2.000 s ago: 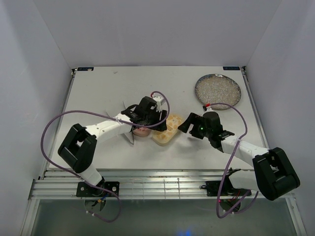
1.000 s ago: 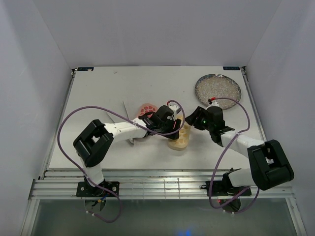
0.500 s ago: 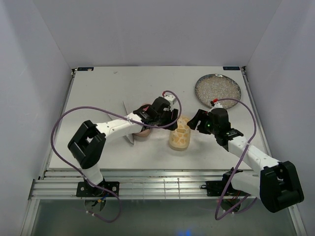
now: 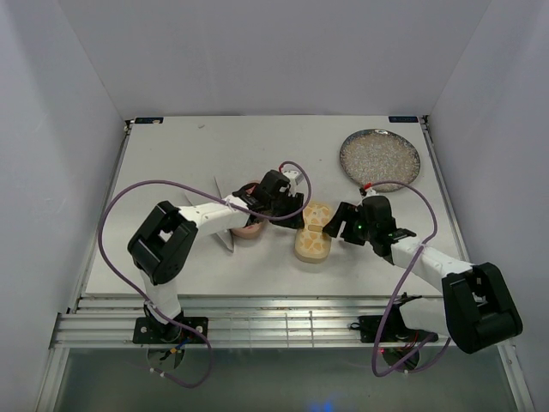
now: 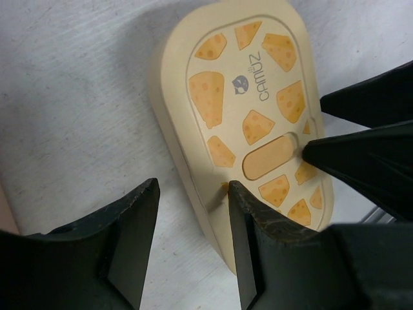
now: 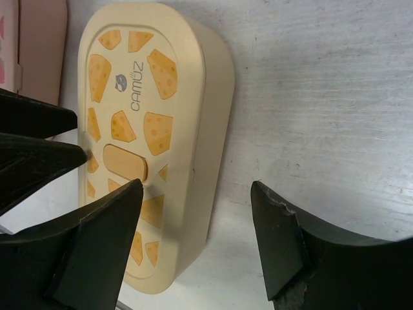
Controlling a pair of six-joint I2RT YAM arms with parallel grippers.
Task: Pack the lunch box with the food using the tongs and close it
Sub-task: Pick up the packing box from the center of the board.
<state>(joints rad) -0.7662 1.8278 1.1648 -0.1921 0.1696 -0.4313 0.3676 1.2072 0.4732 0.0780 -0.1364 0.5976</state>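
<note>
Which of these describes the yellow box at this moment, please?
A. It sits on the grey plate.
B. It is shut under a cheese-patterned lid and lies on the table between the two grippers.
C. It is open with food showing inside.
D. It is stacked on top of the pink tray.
B: the yellow box has its cheese-patterned lid on, with the left gripper and the right gripper on either side, both with jaws apart.

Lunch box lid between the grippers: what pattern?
The lid is tan-yellow with orange cheese wedges; clearest in left wrist view.
</note>
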